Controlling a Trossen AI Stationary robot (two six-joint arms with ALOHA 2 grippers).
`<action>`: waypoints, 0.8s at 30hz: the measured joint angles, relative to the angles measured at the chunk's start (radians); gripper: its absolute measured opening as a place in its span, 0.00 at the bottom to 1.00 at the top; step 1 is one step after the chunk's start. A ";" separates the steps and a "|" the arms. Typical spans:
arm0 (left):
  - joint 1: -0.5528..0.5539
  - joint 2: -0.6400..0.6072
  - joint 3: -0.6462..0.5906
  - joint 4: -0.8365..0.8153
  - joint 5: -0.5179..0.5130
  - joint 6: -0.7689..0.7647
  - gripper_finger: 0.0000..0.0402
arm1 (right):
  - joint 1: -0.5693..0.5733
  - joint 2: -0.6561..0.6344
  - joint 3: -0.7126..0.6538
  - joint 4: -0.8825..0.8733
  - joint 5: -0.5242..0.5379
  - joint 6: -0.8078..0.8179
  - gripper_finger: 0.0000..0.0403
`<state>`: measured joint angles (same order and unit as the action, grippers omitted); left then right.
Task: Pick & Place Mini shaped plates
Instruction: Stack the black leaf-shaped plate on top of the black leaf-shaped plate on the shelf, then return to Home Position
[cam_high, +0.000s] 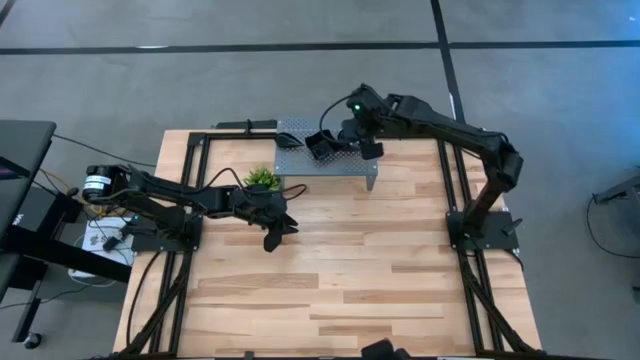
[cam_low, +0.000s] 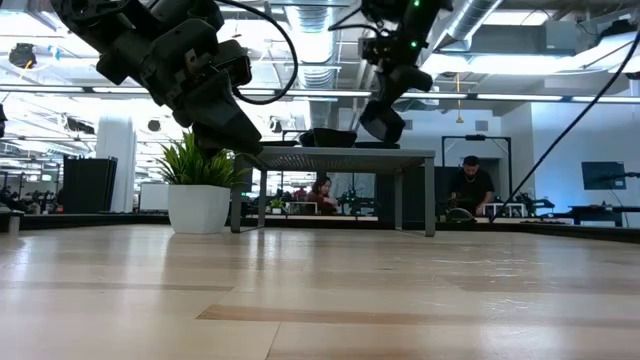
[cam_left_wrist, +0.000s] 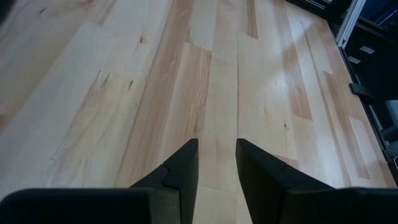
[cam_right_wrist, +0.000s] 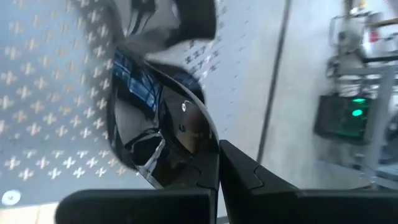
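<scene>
A glossy black mini plate (cam_right_wrist: 155, 124) is at the top of the grey perforated stand (cam_high: 330, 168) at the table's far side; it also shows in the high view (cam_high: 320, 145) and the low view (cam_low: 328, 137). My right gripper (cam_right_wrist: 219, 163) is at its right rim, shut on it. A second black plate (cam_right_wrist: 183, 22) lies on the stand just left of it. My left gripper (cam_high: 278, 232) hangs over bare wood near the small green plant (cam_high: 262, 178). Its fingers (cam_left_wrist: 186, 168) are a little apart and hold nothing. My right gripper pinches the plate's rim (cam_right_wrist: 210, 142) between its two fingers, at the plate's right side. The fingers come slanting down from the right. The plate sits low at the stand's top (cam_low: 340, 152); whether it is lifted clear I cannot tell.
The stand is on legs at the far middle of the wooden table (cam_high: 350, 270). The potted plant (cam_low: 200, 185) stands left of it, close to my left gripper (cam_low: 235, 130). Black frame rails (cam_high: 455, 200) run along the table's left and right sides. People sit in the room behind.
</scene>
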<state>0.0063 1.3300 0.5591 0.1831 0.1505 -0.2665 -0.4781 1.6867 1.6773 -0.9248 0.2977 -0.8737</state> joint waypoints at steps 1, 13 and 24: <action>0.000 0.000 0.000 0.000 0.000 0.000 0.27 | -0.006 0.008 0.009 -0.021 -0.005 0.000 0.00; 0.000 0.000 0.000 0.001 0.000 0.000 0.27 | -0.027 0.053 0.022 -0.031 -0.006 0.000 0.13; 0.000 0.000 0.000 0.002 0.000 0.000 0.27 | 0.006 0.029 0.023 -0.066 0.019 0.092 0.20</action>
<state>0.0063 1.3300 0.5591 0.1851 0.1505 -0.2668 -0.4717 1.7153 1.6999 -0.9910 0.3171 -0.7820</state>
